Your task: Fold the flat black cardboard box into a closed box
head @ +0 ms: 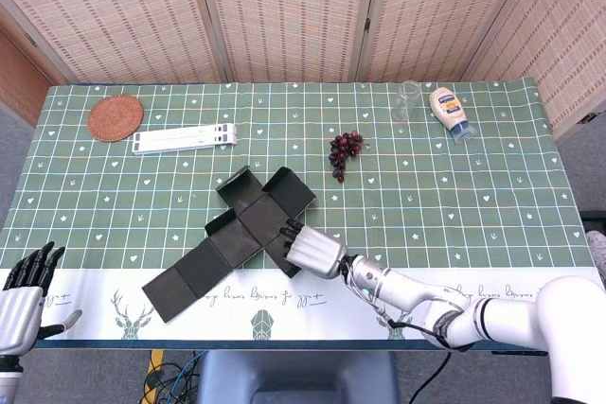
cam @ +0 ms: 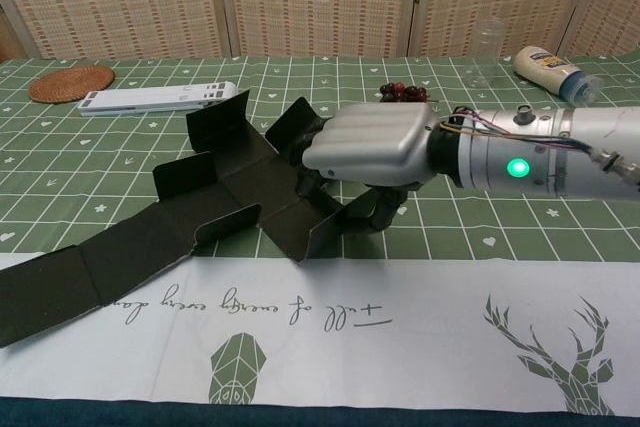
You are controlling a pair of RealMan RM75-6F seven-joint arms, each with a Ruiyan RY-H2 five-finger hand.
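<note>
The black cardboard box (head: 237, 229) lies partly unfolded near the table's front edge, with a long strip reaching toward the front left. Several of its flaps stand up. In the chest view the box (cam: 215, 197) shows a raised near flap just under my right hand. My right hand (head: 312, 253) sits at the box's right corner, dark fingers curled down over that flap. Seen from the chest, my right hand (cam: 370, 147) has its fingers on the flap's inner side and the thumb behind it. My left hand (head: 21, 292) hangs off the front left corner, fingers spread, holding nothing.
At the back left lie a woven coaster (head: 115, 117) and a white folding stand (head: 183, 139). A bunch of dark grapes (head: 345, 151) lies just behind the box. A clear glass (head: 407, 99) and a mayonnaise bottle (head: 451, 113) are at the back right.
</note>
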